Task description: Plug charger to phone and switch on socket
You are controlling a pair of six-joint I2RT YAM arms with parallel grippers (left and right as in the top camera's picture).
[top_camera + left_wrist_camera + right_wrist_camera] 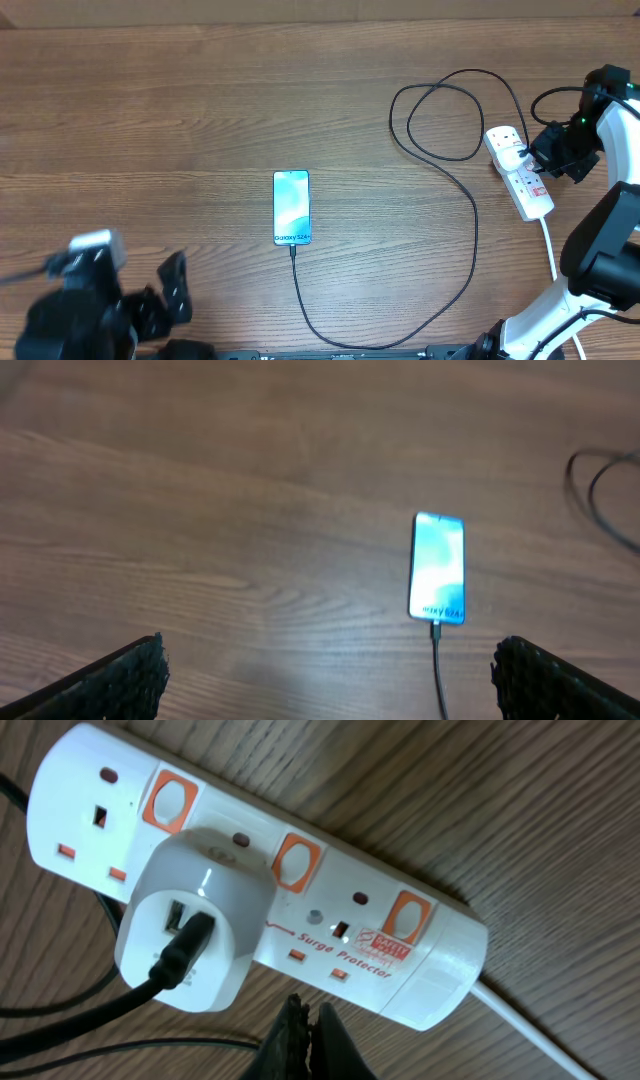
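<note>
The phone (292, 207) lies screen up mid-table, lit, with "Galaxy S24" text; it also shows in the left wrist view (438, 568). The black charger cable (455, 290) runs from the phone's near end, loops right and back to a white adapter (195, 935) plugged into the white socket strip (520, 170). The strip has orange-red switches (297, 860). My right gripper (312, 1030) is shut and empty, just beside the strip's near edge. My left gripper (330, 680) is open and empty, near the front left, short of the phone.
The strip's white cord (548, 245) runs toward the front right by the right arm's base. The cable's loops (445, 120) lie left of the strip. Bare wooden table (150, 120) spreads left and behind the phone.
</note>
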